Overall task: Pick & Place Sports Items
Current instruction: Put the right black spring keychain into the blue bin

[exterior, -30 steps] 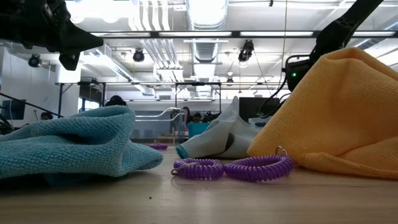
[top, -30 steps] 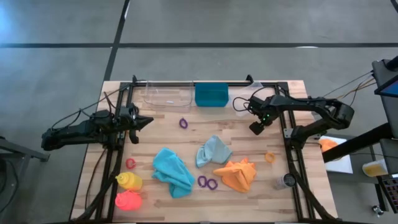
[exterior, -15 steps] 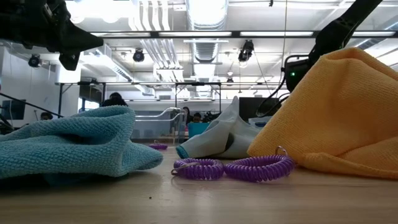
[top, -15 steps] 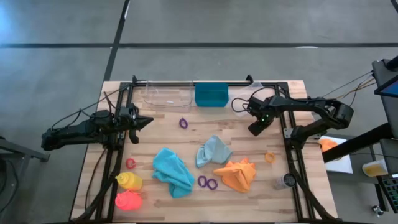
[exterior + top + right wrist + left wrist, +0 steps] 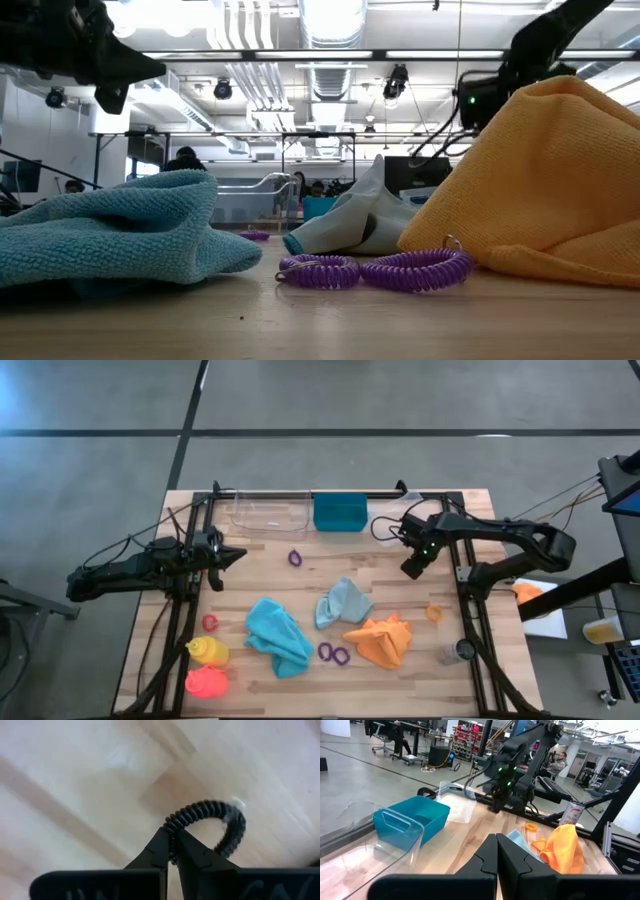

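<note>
The right tool [image 5: 410,569] hangs right of centre in the high view, clenched on a dark coiled ring [image 5: 212,822] above bare table [image 5: 390,560]. The left tool [image 5: 236,555] waits pinched shut and empty at mid-left. The teal cloth [image 5: 278,634], pale blue cloth [image 5: 343,603] and orange cloth [image 5: 382,641] crowd the lower centre; the bottles [image 5: 206,666] stand lower left. The teal bin [image 5: 340,512] sits at the top edge.

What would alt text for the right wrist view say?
The right pincer is shut on a dark coiled ring, which loops out past its fingertips. Behind it is only the pale wooden table, blurred.
</note>
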### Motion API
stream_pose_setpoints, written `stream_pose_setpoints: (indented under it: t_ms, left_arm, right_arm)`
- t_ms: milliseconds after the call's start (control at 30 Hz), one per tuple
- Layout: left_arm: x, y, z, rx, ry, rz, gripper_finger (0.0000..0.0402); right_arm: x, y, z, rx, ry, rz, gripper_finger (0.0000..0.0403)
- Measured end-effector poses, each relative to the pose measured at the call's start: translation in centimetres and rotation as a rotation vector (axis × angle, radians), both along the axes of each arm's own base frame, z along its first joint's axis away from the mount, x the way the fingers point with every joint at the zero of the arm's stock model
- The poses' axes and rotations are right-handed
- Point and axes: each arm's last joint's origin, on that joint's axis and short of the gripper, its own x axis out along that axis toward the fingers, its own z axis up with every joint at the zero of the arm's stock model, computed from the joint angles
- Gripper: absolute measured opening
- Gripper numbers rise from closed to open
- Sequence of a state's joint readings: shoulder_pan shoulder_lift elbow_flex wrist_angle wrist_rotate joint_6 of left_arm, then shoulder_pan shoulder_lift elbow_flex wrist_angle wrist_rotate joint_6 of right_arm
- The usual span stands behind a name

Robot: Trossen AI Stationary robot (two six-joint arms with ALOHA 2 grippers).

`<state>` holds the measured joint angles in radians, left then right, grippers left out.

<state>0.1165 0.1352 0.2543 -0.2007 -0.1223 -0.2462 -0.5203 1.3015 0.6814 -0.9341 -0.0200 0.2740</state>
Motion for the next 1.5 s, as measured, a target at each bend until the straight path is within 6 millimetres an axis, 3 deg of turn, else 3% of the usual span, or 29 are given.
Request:
stream_pose_setpoints:
  t_ms: [267,500,700,867,1067,1300,1500]
  left_arm:
    - [0.0,0.0,-0.2,-0.019,0.02,0.002,0.0001]
    - [0.0,0.0,-0.3,-0.024,0.027,0.002,0.0001]
    - [0.0,0.0,-0.4,-0.025,0.036,0.002,0.0001]
    - [-0.1,0.0,-0.6,-0.027,0.058,0.002,0.0001]
    - [-0.1,0.0,-1.0,-0.033,0.096,0.003,0.0001]
    - [-0.1,0.0,-1.0,-0.035,0.101,0.003,0.0001]
    - [-0.1,0.0,-1.0,-0.035,0.101,0.003,0.0001]
  right_arm:
    - [2.3,2.5,5.8,-0.079,-0.262,0.149,0.0014]
    - [6.7,2.4,8.8,-0.218,-0.663,0.369,0.0013]
    - [11.3,-0.2,8.3,-0.334,-0.75,0.424,0.0013]
    - [15.1,-4.0,7.7,-0.431,-0.649,0.33,0.0013]
    - [18.8,-8.1,7.4,-0.428,-0.572,0.274,0.0013]
    - [20.3,-11.4,5.9,-0.366,-0.452,0.234,0.0013]
    - [20.7,-12.5,5.0,-0.35,-0.421,0.24,0.0013]
